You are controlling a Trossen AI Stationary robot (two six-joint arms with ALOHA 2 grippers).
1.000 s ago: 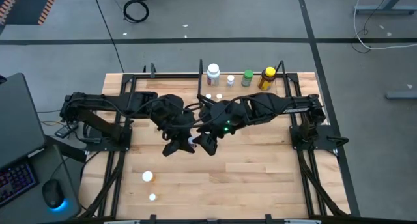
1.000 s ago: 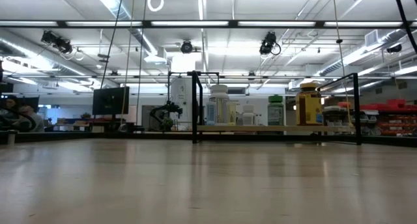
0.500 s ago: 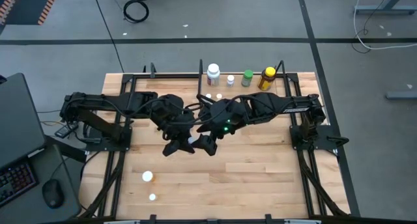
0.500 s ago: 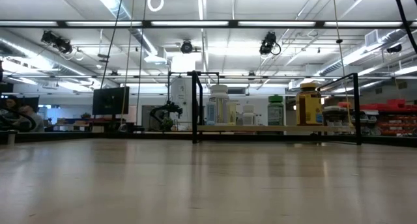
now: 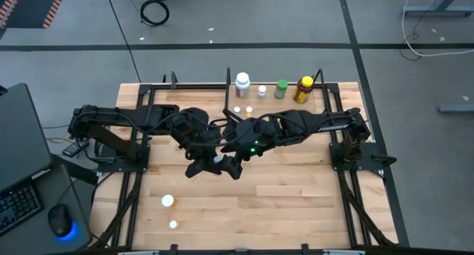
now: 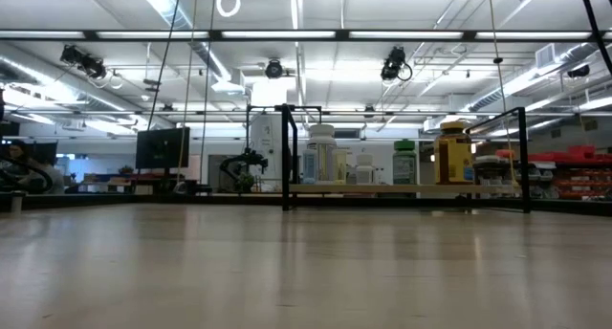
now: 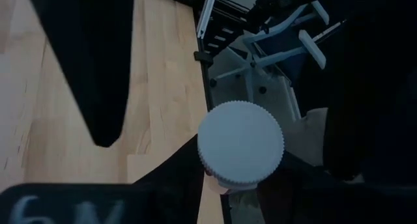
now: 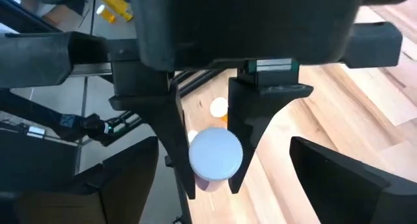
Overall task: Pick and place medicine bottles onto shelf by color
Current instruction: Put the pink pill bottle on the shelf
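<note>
My left gripper [image 5: 214, 164] is high over the middle of the table, shut on a small white-capped bottle [image 8: 215, 154]. My right gripper [image 5: 231, 167] faces it, open. Its two fingers [image 8: 124, 178] stand wide on either side of the bottle and touch nothing. On the shelf [image 5: 274, 99] at the far edge stand a larger white bottle [image 5: 242, 83], a tiny white one [image 5: 261, 91], a green one [image 5: 281, 88] and a yellow one [image 5: 304, 88]. The low view shows the shelf [image 6: 402, 188] and no gripper. My left gripper pinches the bottle's body just under the white cap [image 8: 210, 180] between its two fingers [image 8: 174, 136]. The cap [image 7: 241, 144] hides the place of contact in its own wrist view. The bottle is lifted clear of the table, cap upward.
Two tiny bottles [image 5: 243, 110] stand on the table just before the shelf. Two more [image 5: 168, 201] [image 5: 173, 224] lie toward the near left. Black frame rails [image 5: 137, 181] run along both sides. A laptop [image 5: 18, 151] sits beyond the left edge.
My right gripper has opened wider beside the bottle that my left gripper holds. The bottle and my left gripper have stayed where they were.
</note>
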